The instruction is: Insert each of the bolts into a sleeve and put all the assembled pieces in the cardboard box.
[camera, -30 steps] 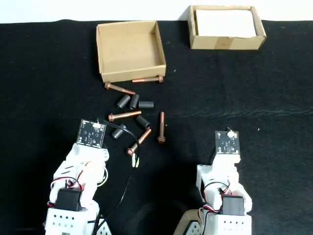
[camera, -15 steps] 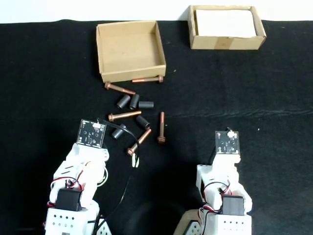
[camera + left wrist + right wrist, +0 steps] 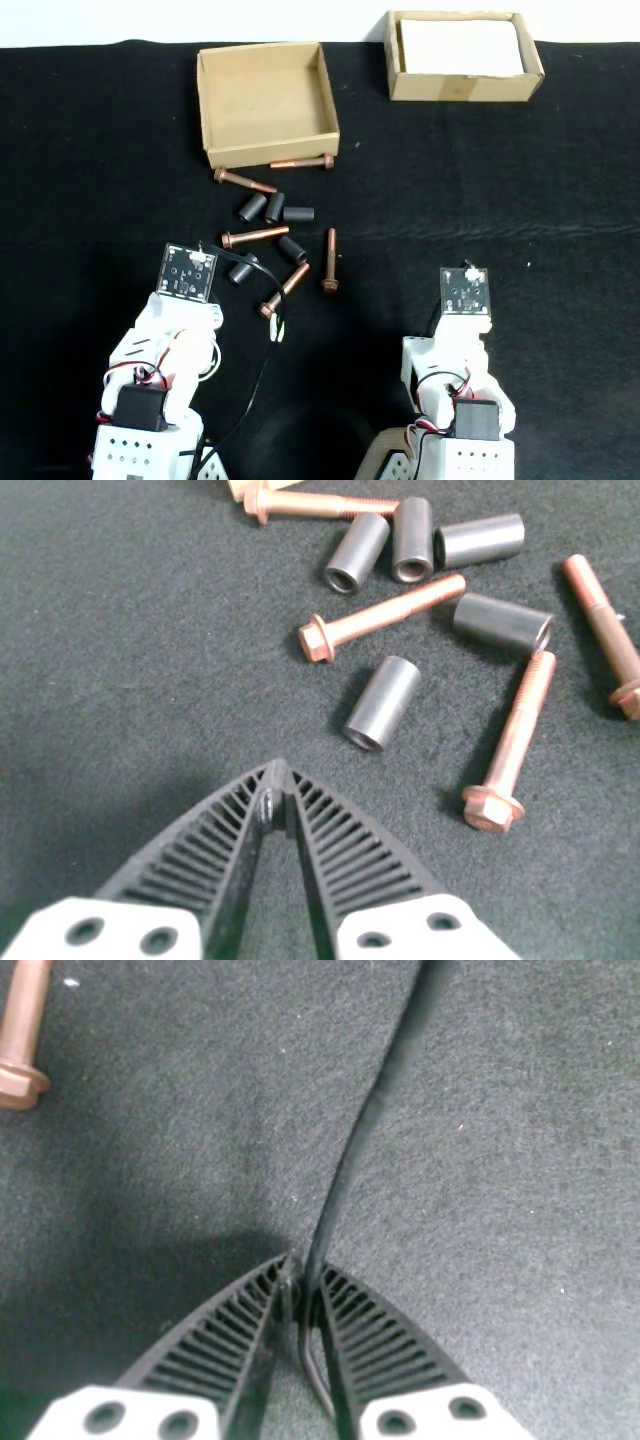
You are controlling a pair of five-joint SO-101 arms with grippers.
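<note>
Left gripper (image 3: 277, 775): fingers pressed together, nothing held. Right gripper (image 3: 297, 1265): likewise closed, empty; black cable (image 3: 370, 1110) runs past its tips.

Step, as judged: first pickup, nothing assembled yet. Open left fingers wide, come down across nearest sleeve (image 3: 381, 702), grip mid-body, leave bore clear for bolt (image 3: 380, 616).

Sleeve near, just ahead of left tips; in high view left of centre, bolt beyond it. Cardboard box (image 3: 265, 100) upper centre, well apart from both grippers.

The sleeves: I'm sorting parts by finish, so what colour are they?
The sleeves are dark grey metal, seen best in the left wrist view.
</note>
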